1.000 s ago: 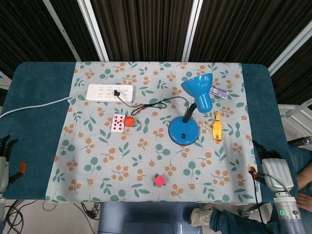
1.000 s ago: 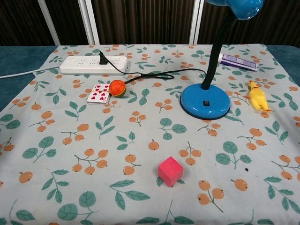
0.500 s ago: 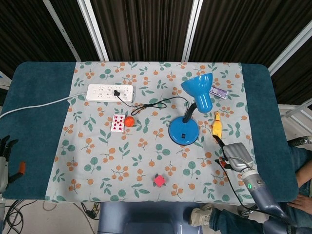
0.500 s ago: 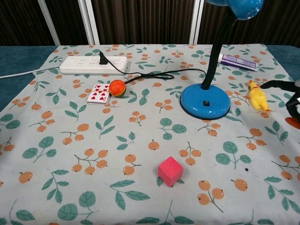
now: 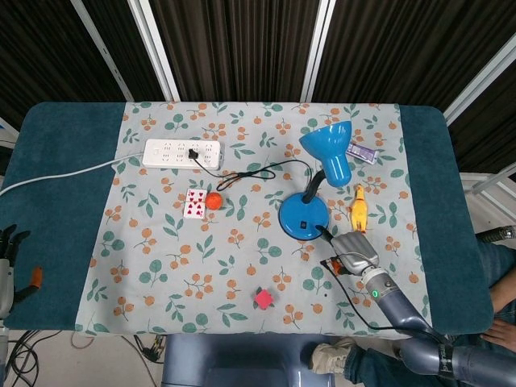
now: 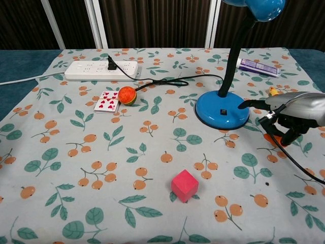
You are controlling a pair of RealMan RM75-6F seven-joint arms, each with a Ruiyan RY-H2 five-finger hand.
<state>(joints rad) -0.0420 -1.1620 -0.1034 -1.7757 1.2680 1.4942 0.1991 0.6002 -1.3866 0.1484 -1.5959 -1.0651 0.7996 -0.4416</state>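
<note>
One finger of the right hand points at the blue lamp base, other fingers curled, holding nothing, likely aiming for its switch. Lamp sits at the hand's 11 o'clock. Left hand idles, grip unclear.

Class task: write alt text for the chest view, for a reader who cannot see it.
The robot's right hand reaches in from the right, one extended finger at the blue desk lamp's base. On the floral tablecloth lie a pink cube, a playing card, an orange ball and a white power strip.

Blue desk lamp upright, head tilted down
</note>
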